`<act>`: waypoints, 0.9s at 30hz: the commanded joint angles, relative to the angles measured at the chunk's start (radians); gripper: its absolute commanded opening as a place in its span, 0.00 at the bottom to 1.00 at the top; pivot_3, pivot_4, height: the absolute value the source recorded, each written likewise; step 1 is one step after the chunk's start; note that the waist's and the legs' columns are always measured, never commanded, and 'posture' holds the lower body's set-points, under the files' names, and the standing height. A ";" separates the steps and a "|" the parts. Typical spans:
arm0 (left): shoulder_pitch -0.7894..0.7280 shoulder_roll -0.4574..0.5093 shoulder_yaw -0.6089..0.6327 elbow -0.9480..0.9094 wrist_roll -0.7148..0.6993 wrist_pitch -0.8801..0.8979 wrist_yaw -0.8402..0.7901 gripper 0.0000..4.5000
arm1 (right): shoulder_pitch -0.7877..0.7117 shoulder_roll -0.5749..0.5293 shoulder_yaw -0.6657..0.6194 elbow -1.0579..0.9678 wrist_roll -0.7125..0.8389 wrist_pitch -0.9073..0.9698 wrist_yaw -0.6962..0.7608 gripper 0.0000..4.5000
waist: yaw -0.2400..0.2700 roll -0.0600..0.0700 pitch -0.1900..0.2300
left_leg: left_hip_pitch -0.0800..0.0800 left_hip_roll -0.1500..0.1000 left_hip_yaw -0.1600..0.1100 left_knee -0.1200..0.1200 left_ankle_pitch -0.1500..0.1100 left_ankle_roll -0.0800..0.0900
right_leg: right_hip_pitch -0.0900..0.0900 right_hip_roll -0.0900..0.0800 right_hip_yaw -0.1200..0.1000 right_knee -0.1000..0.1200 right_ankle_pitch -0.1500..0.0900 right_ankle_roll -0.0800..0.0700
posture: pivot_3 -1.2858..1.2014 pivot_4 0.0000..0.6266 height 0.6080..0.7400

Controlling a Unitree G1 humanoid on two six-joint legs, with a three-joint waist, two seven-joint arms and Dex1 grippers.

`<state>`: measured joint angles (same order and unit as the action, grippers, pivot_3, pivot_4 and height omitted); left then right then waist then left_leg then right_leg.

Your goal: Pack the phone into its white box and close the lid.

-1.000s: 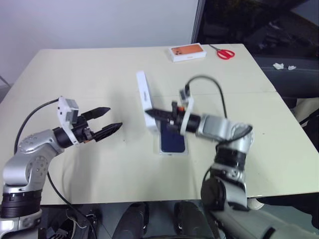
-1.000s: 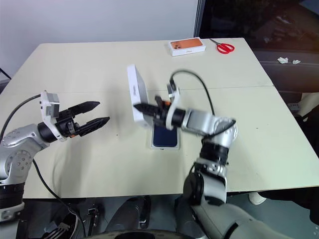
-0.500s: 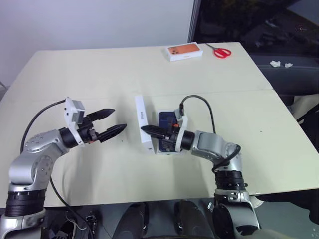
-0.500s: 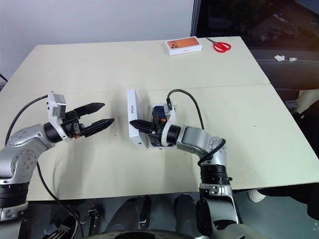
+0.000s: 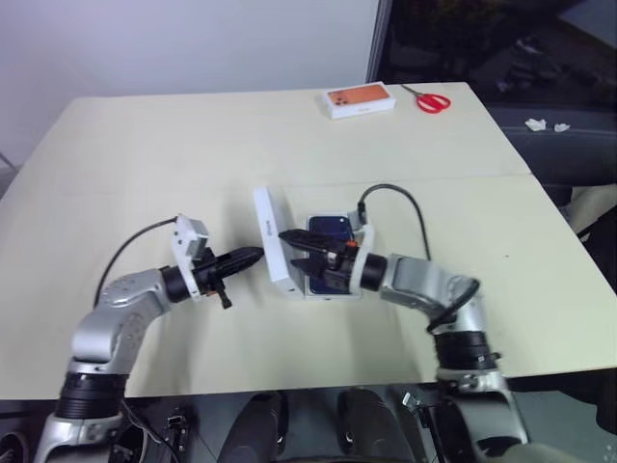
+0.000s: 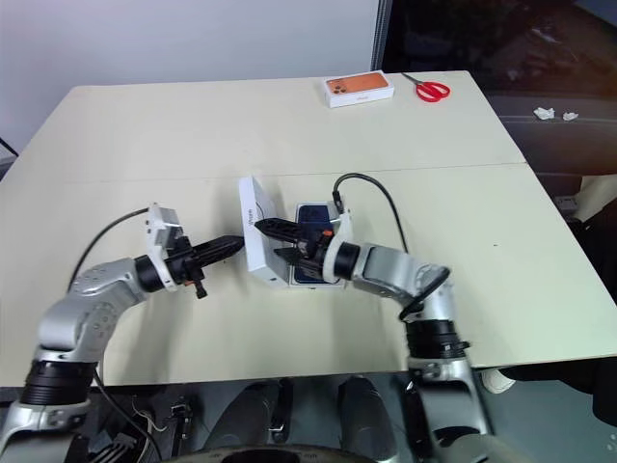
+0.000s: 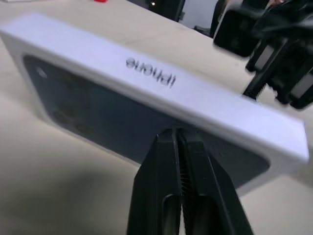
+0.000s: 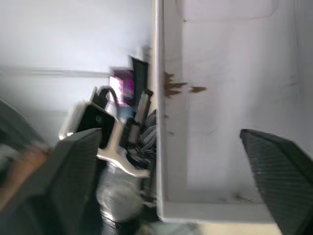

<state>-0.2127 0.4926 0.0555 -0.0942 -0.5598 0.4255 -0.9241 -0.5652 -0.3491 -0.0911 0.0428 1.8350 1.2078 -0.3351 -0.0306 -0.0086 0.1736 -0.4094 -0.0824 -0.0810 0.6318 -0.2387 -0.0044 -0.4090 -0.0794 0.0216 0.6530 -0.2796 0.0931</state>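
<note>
The lid (image 5: 273, 243) stands on its long edge, tilted, along the left side of the white box (image 5: 328, 295). Its printed face (image 7: 98, 117) is turned toward my left arm. The phone (image 5: 328, 231), dark blue, lies flat in the box. My left gripper (image 5: 253, 256) is shut, its tips right at the lid's printed face; I cannot tell whether they touch. My right gripper (image 5: 297, 249) is open over the box on the lid's other side. Its fingers (image 8: 274, 156) spread in front of the lid's plain white inside (image 8: 230, 98), holding nothing.
At the table's far edge, an orange-topped white box (image 5: 360, 100) lies with red scissors (image 5: 436, 101) to its right. A seam (image 5: 482, 179) crosses the tabletop behind the work spot. Dark furniture (image 5: 569, 145) stands past the right edge.
My right gripper has opened and let go of the lid, which still stands on edge. My left gripper has shut and moved right and down to the lid's outer face.
</note>
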 commanded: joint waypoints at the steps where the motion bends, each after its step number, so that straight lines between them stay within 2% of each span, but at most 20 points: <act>1: -0.047 -0.022 -0.011 0.003 0.021 -0.039 0.010 0.00 | -0.088 -0.171 0.011 -0.084 -0.215 0.047 0.302 1.00 | 0.009 0.000 0.000 | 0.000 0.000 0.000 0.000 0.000 0.000 | 0.000 0.000 0.000 -0.001 0.000 0.000 | 0.52 0.24 1.00; 3: -0.061 -0.036 -0.021 0.007 0.022 -0.042 0.001 0.00 | -0.130 -0.268 -0.004 -0.037 -0.298 0.048 0.451 1.00 | 0.014 -0.001 0.000 | 0.000 0.002 -0.001 -0.001 0.000 0.000 | 0.001 0.002 -0.002 -0.002 0.000 0.000 | 0.52 0.24 1.00; 6: -0.086 -0.054 -0.039 0.036 0.039 -0.063 -0.008 0.00 | -0.144 -0.430 0.117 -0.094 -0.608 -0.091 0.725 1.00 | 0.017 -0.001 0.000 | 0.000 0.003 0.000 -0.002 0.000 0.000 | 0.001 0.003 -0.003 -0.003 0.000 0.000 | 0.52 0.24 1.00; 10: -0.130 -0.104 -0.084 0.066 0.055 -0.072 -0.009 0.00 | -0.157 -0.467 0.200 -0.091 -0.854 -0.236 0.875 1.00 | 0.014 -0.001 0.000 | 0.000 0.003 0.001 0.000 0.000 0.001 | 0.001 0.002 -0.002 -0.003 0.000 0.001 | 0.52 0.24 1.00; 14: -0.147 -0.151 -0.131 0.089 0.085 -0.081 -0.004 0.00 | -0.111 -0.505 0.381 -0.129 -1.274 -0.564 0.964 1.00 | 0.019 -0.001 0.000 | 0.000 0.003 0.001 0.001 0.000 0.000 | 0.001 0.002 -0.002 -0.004 0.001 0.002 | 0.52 0.24 1.00; 16: -0.140 -0.147 -0.122 0.078 0.083 -0.075 -0.001 0.00 | -0.100 -0.479 0.370 -0.125 -1.299 -0.582 0.992 1.00 | 0.019 -0.002 0.000 | -0.001 0.002 0.001 0.000 0.000 0.000 | 0.001 0.002 -0.002 -0.004 0.001 0.002 | 0.52 0.24 1.00; 19: -0.122 -0.103 -0.078 0.056 0.065 -0.054 -0.002 0.00 | -0.088 -0.457 0.359 -0.133 -1.362 -0.604 1.009 0.80 | 0.015 -0.002 0.000 | -0.001 0.002 0.001 0.000 0.000 0.000 | 0.000 0.001 -0.001 -0.004 0.001 0.001 | 0.52 0.24 1.00; 24: -0.093 -0.027 -0.016 0.035 0.046 -0.034 -0.002 0.00 | -0.069 -0.424 0.372 -0.142 -1.473 -0.650 1.022 0.27 | 0.019 -0.002 0.000 | -0.001 0.003 -0.001 0.000 0.000 -0.001 | 0.000 0.002 -0.002 -0.003 0.001 0.001 | 0.52 0.24 1.00; 26: -0.090 -0.006 0.003 0.040 0.046 -0.024 0.004 0.00 | -0.065 -0.408 0.376 -0.151 -1.503 -0.656 1.031 0.03 | 0.020 -0.002 0.000 | -0.001 0.003 -0.001 0.000 0.000 -0.001 | 0.000 0.001 -0.002 -0.003 0.001 0.001 | 0.52 0.24 1.00; 27: -0.093 0.003 0.008 0.053 0.051 -0.010 0.014 0.00 | -0.063 -0.403 0.381 -0.155 -1.522 -0.662 1.040 0.01 | 0.021 -0.002 0.000 | -0.001 0.003 -0.001 0.000 0.000 -0.001 | 0.000 0.001 -0.002 -0.004 0.001 0.001 | 0.52 0.24 1.00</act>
<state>-0.3061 0.4846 0.0372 -0.0193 -0.4929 0.4062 -0.9165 -0.6254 -0.7527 0.2995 -0.0632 0.3385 0.5706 0.6937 -0.0097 -0.0105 0.1740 -0.4100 -0.0804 -0.0819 0.6313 -0.2384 -0.0058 -0.4086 -0.0787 0.0199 0.6495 -0.2790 0.0943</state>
